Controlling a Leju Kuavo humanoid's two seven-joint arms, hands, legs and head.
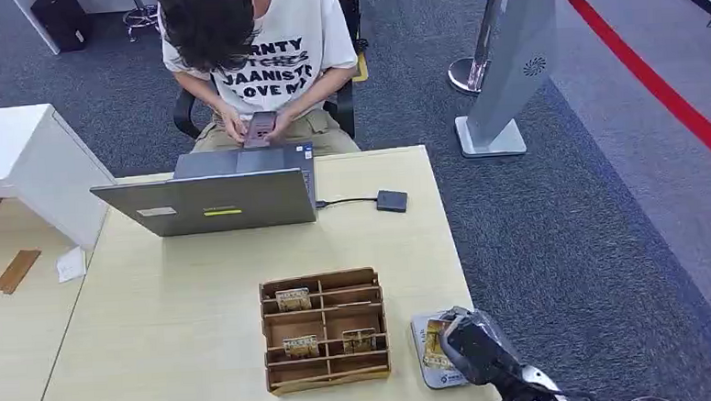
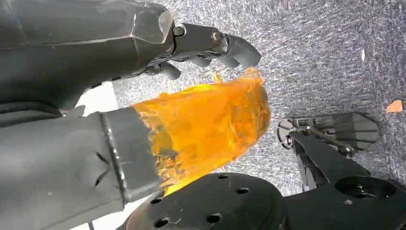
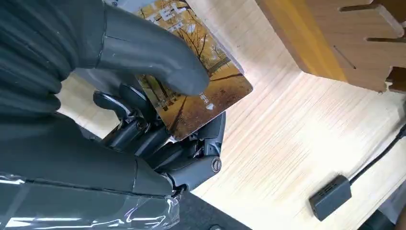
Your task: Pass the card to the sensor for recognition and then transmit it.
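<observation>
Robot's right hand holds a card over a grey reader at the table's near right corner.

Head view: the pale wood-grain table (image 1: 200, 291) carries a slotted brown wooden box (image 1: 325, 329); just right of it the dark right hand (image 1: 477, 346) is above the flat grey sensor (image 1: 431, 362).
Left wrist view: the left hand (image 2: 143, 96), thumb wrapped in crinkled orange film, hangs over grey carpet with fingers curled on nothing.
Right wrist view: thumb and fingers (image 3: 143, 129) pinch the glossy card (image 3: 201, 91), printed with autumn trees.
</observation>
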